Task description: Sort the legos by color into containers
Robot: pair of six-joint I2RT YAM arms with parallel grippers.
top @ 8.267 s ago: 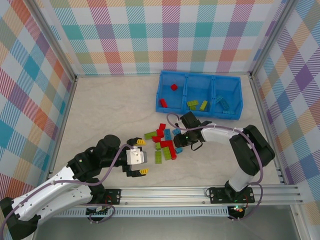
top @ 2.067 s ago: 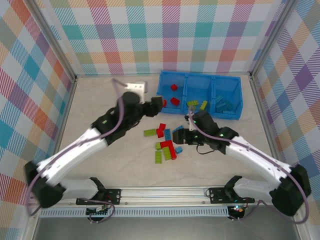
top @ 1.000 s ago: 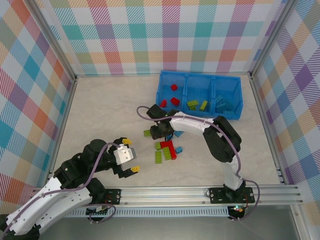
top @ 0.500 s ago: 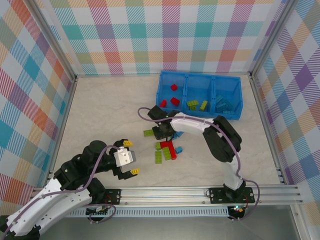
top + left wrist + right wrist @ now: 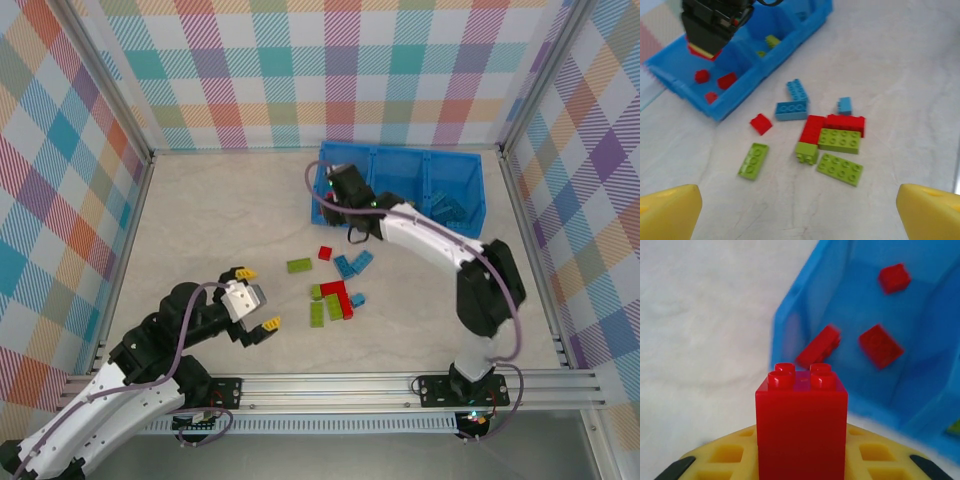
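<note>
Left gripper (image 5: 254,298) sits nearest, off the bricks, yellow fingertips (image 5: 670,210) spread wide with nothing between them.

Ahead of it is the loose pile (image 5: 335,295) on the table (image 5: 200,210): red, lime and blue legos. Some touch each other. One green brick (image 5: 753,160) and one small red brick (image 5: 761,123) lie apart on the left of the pile.

Further out, the right gripper (image 5: 338,195) is at the near-left corner of the tray (image 5: 790,325), fingers clamped on a red brick (image 5: 801,422). In the wrist view the brick sits about over the tray's near wall, not clearly over the floor.

Furthest is the left compartment (image 5: 855,305), with three red bricks in it: (image 5: 819,347), (image 5: 881,346), (image 5: 894,278).

Step in hand, as I read it, is dropping the red brick into that left compartment. To do it well:
- Carry it a little further in, so it is past the rim and over bare floor.
- Keep it away from the divider to the green compartment.
- Release low, so it does not bounce out or catch on the wall.

The held brick's studs point to the top of the wrist view, on the tray side. It looks two studs by two, a bit taller than wide. So its long axis runs stud-to-base, along the fingers. Footprint is about square, so turning it should not matter for the drop.
</note>
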